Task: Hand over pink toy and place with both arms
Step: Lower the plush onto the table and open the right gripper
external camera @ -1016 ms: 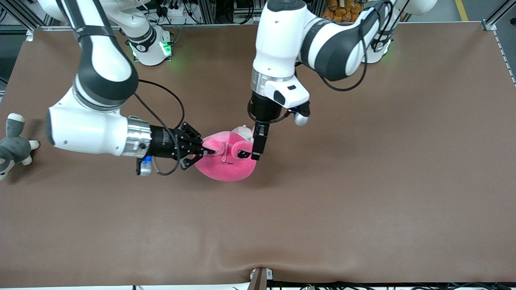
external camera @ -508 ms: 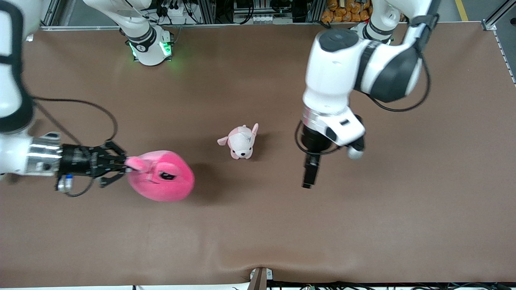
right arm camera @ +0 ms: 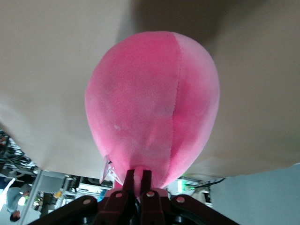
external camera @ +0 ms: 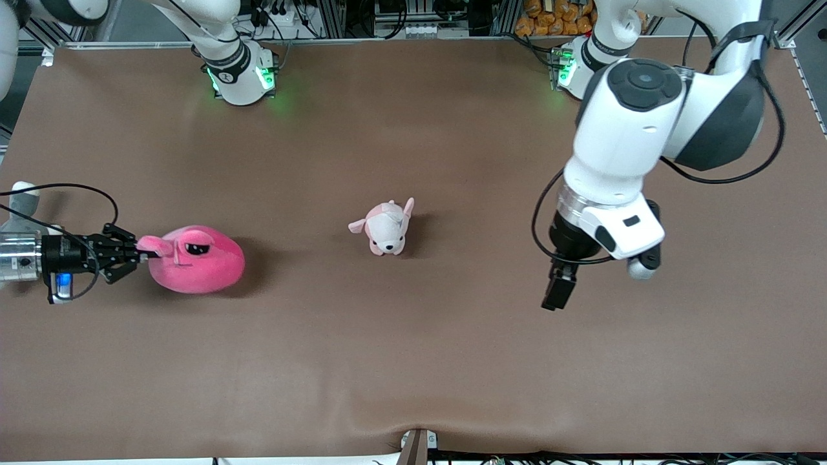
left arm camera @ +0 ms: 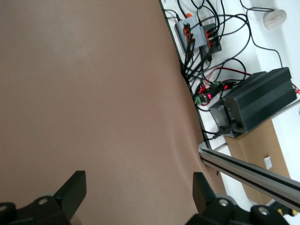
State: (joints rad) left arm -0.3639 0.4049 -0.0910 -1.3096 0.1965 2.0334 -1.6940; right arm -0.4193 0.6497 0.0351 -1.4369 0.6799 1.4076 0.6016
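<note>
Hot-pink plush, the pink toy (external camera: 194, 259), sits at the left of the front view, mid-height, pinched by a stubby limb in the right gripper (external camera: 137, 253). Whether it rests on the brown table (external camera: 413, 361) or hangs just above cannot be told. The right wrist view confirms the hold: both jaws are clamped tight on a fold of the pink toy (right arm camera: 154, 108).

The left gripper (external camera: 557, 294) hangs over bare table at the right of the front view, well apart from the toy, jaws spread wide and empty; its wrist view shows only tabletop between the fingers (left arm camera: 70, 190).

Judgement: the handover appears complete, since only the right arm holds the toy. Placement and release remain.

Bystanders: a pale puppy plush (external camera: 386, 227) at centre, a grey plush (external camera: 22, 197) at the left edge.
</note>
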